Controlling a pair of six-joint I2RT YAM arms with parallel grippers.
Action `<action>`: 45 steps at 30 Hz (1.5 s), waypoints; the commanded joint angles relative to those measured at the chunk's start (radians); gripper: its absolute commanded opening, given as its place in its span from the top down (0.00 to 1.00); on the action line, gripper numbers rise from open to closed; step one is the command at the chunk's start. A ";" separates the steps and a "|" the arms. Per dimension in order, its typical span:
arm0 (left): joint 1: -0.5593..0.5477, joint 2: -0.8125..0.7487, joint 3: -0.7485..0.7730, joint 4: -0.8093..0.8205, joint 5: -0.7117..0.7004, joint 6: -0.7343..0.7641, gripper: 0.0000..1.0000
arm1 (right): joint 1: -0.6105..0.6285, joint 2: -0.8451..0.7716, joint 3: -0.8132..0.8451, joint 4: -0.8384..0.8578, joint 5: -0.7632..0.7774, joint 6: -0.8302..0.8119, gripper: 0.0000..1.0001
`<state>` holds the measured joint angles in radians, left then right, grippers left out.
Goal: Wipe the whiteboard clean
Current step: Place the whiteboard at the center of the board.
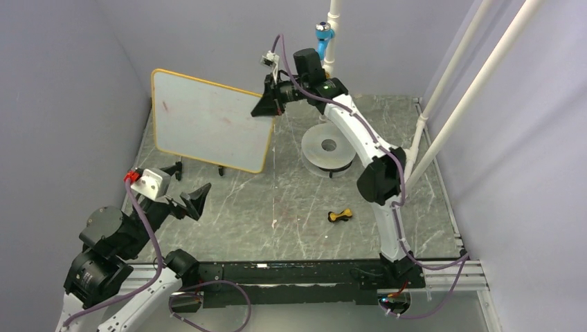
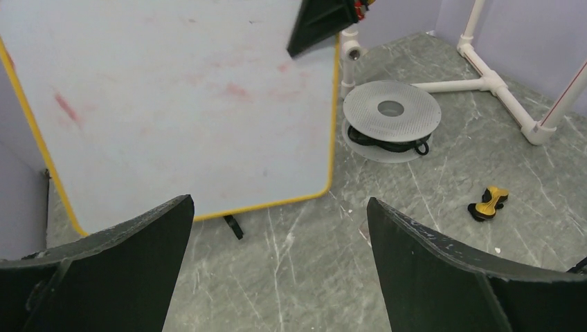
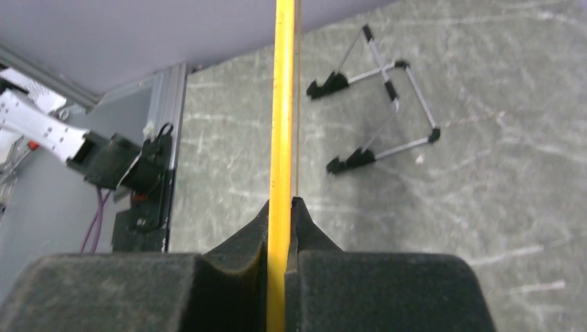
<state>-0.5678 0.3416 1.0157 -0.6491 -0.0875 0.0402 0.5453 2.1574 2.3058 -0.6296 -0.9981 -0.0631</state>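
R gripper (image 1: 266,105) pinches the whiteboard (image 1: 208,121) by its orange rim only, board tilted in air above the back-left of the table (image 1: 291,214), L gripper (image 1: 196,201) wide open & empty below: any wiping push cd pivot or slip it from that thin grip.

Left arm (image 1: 114,238) sat folded low at 8 o'clock of the counter (image 1: 291,214), wrist aimed toward 1 o'clock. Left gripper (image 2: 280,203) hung in the air, fingers (image 2: 131,242) spread wide, nothing between them. Right arm (image 1: 370,149) rose from 5 o'clock, elbow high, forearm reaching toward 11 o'clock. Right gripper (image 1: 266,104) was raised, fingers closed tight on the right edge of the whiteboard (image 1: 208,124).
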 commanded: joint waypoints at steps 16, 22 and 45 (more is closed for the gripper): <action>0.004 -0.028 -0.074 -0.011 -0.131 -0.063 0.01 | -0.001 0.370 0.341 0.530 -0.205 0.181 1.00; 0.004 -0.012 -0.073 -0.001 -0.128 -0.053 0.01 | -0.019 0.349 0.346 0.902 -0.305 0.558 1.00; 0.005 -0.018 -0.077 0.003 -0.122 -0.052 0.01 | -0.021 0.376 0.308 0.417 -0.186 -0.060 1.00</action>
<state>-0.5678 0.3161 0.9375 -0.6773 -0.2005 -0.0151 0.5259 2.5664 2.6057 -0.2726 -1.1286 -0.0319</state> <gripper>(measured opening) 0.994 0.056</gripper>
